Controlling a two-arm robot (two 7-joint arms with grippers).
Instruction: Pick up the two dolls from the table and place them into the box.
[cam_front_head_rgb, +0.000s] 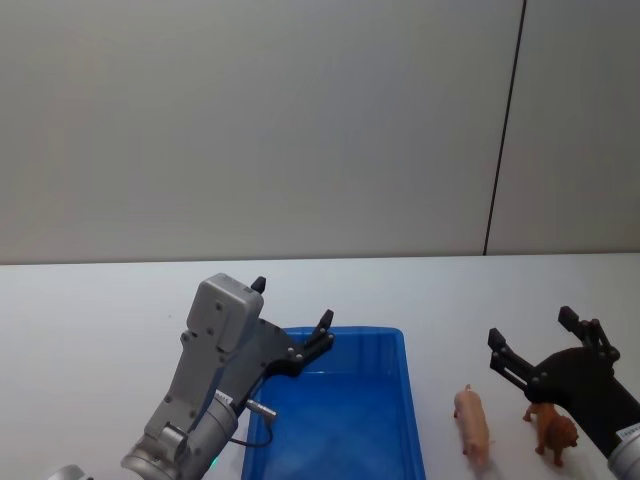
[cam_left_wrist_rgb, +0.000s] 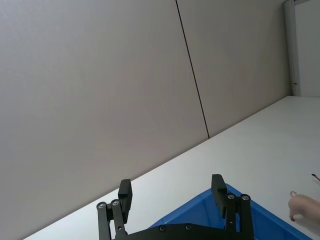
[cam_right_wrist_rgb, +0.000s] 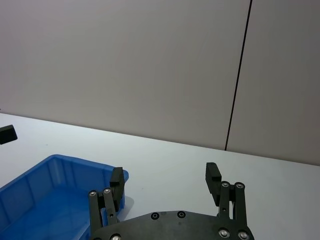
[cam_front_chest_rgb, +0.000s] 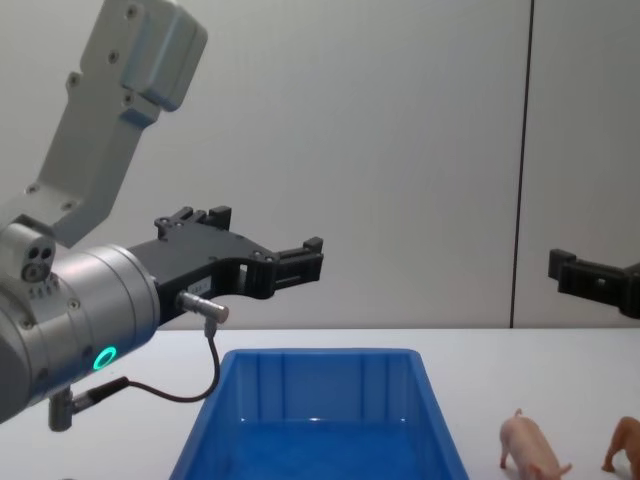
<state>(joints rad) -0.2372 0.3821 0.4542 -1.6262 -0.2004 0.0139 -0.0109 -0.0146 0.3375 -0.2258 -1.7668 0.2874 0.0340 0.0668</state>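
Head view: dolls (cam_front_head_rgb: 473, 420) below right claw (cam_front_head_rgb: 530, 326)

The box (cam_front_head_rgb: 404, 392) is set on the table (cam_front_head_rgb: 100, 320), near its front edge and about midway across. Nothing is seen inside it. The two dolls are placed on the table to the right of the box, side by side and apart from it: the pig doll (cam_front_head_rgb: 473, 420) nearer the box, the other doll (cam_front_head_rgb: 555, 431) just beyond it to the right. The left gripper (cam_front_head_rgb: 292, 300) is held above the box's far left corner, the right gripper (cam_front_head_rgb: 530, 326) above and just behind the dolls.
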